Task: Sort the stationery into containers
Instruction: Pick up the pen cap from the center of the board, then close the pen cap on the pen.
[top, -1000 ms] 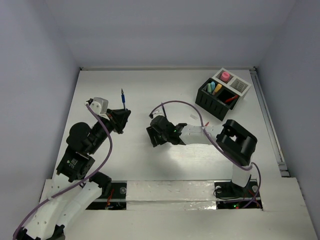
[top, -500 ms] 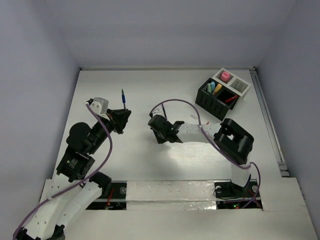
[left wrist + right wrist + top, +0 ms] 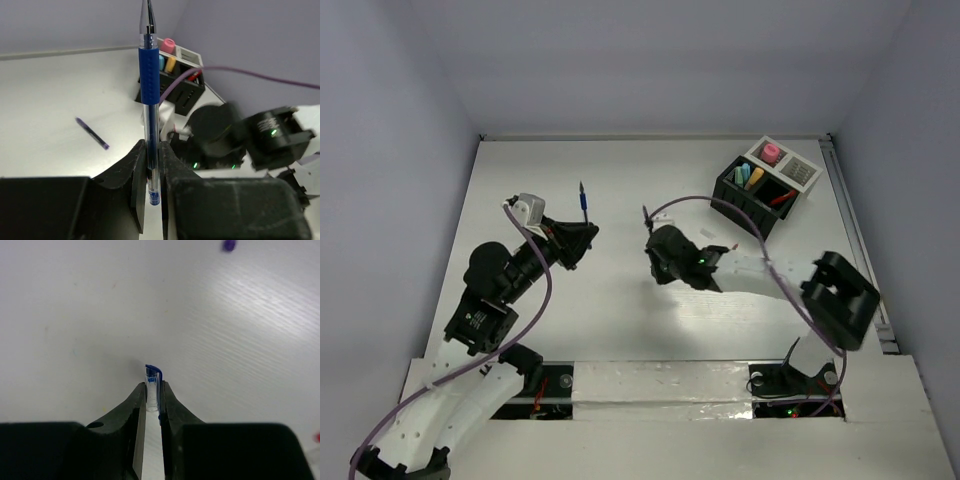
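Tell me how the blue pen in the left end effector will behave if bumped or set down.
The blue pen looks stiff: it stands straight though the left end effector pinches only its lower end. That low grip leaves a long lever, so a bump might swivel it. Its round barrel would likely roll on the flat table.
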Action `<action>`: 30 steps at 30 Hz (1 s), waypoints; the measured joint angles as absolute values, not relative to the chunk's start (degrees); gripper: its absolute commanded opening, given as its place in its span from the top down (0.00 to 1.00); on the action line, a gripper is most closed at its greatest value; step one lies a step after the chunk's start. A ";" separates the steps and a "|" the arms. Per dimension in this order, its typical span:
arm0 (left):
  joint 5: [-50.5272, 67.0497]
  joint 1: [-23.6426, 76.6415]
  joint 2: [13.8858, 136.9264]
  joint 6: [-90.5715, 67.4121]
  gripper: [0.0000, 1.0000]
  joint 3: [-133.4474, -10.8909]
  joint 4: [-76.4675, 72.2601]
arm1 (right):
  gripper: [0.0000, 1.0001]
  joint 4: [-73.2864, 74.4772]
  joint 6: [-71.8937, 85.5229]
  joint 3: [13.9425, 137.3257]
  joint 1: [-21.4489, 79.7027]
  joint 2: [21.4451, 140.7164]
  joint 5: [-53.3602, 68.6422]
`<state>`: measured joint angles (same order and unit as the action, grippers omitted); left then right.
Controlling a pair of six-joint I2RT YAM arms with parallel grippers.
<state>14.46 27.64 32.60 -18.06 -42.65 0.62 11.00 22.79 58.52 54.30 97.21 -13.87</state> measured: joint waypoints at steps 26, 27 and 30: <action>22.87 40.32 44.45 -31.35 1.00 -27.57 -22.55 | 1.00 -35.33 25.82 48.71 51.92 72.38 -12.03; 22.39 40.42 44.69 -31.33 1.00 -27.57 -22.59 | 1.00 -35.73 25.98 48.71 51.92 72.38 -11.68; 21.65 40.45 44.91 -31.16 1.00 -27.57 -22.90 | 1.00 -37.12 26.48 48.71 51.92 72.36 -10.94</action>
